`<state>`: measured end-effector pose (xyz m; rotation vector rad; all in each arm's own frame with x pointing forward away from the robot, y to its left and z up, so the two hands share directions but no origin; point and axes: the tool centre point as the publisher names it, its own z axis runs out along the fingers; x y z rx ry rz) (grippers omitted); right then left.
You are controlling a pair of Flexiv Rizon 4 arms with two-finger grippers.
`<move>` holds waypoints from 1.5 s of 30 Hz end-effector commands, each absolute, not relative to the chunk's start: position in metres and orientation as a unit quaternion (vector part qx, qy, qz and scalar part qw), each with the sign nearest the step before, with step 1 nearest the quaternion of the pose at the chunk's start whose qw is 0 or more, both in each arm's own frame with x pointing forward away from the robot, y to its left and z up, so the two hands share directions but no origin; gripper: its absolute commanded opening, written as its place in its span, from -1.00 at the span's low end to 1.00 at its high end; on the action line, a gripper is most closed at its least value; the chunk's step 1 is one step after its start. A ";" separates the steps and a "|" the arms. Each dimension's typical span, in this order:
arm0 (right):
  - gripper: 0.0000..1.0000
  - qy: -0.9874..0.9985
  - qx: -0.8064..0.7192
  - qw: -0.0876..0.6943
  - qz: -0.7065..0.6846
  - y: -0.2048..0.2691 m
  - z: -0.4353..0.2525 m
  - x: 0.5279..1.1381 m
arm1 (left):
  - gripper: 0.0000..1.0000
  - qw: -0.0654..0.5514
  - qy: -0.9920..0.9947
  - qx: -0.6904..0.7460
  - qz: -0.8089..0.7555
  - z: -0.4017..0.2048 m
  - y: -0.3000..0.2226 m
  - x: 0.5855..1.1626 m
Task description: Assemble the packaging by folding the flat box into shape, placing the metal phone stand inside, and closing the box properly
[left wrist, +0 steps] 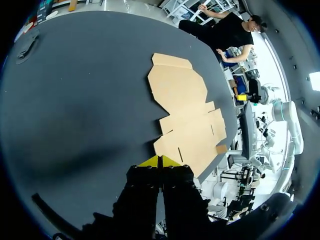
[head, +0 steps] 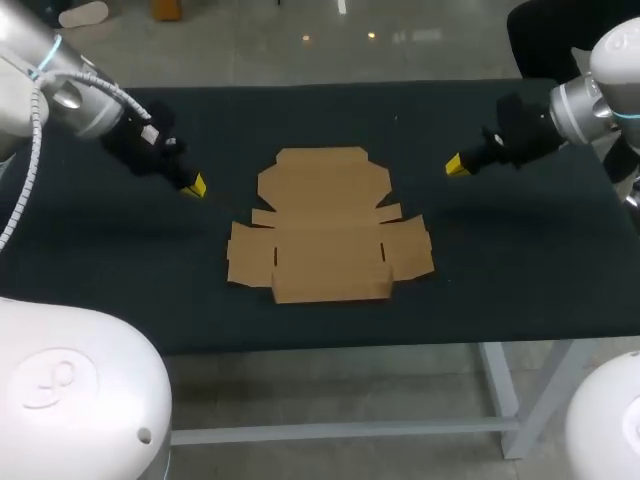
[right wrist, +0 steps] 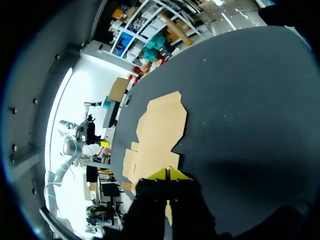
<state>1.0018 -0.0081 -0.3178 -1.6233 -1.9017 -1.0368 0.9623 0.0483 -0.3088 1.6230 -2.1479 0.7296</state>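
The task has barely begun, by my reckoning. The flat box (head: 330,225) lies spread out on the dark surface (head: 500,280), every panel and flap down, with no wall raised and no crease worked that I can see. It sits between my two pincers, ahead of each and touching neither.

My left pincer (head: 196,186) has its yellow tips pressed together with nothing between them. From its own wrist, the box's nearest corner lies just beyond those tips. My right pincer (head: 453,166) is likewise narrowed to nothing and holds nothing, with the cardboard ahead of it and a little to one side.

The metal phone stand shows in my left wrist view, at the far upper left, where it waits on the table.

All of the work is left: raising the sides, tucking the flaps so the box holds its shape, fetching the stand and setting it inside, then folding the lid over and closing it.
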 end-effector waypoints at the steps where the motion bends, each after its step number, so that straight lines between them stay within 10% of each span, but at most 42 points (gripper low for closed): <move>1: -1.00 -0.687 -0.583 0.220 -0.375 -0.010 -0.318 1.003 | -1.00 0.181 -0.760 0.571 0.251 -0.309 0.048 0.966; 45: -1.00 -0.727 -0.547 0.206 -0.361 0.031 -0.381 0.999 | -1.00 0.167 -0.758 0.577 0.254 -0.362 0.014 0.979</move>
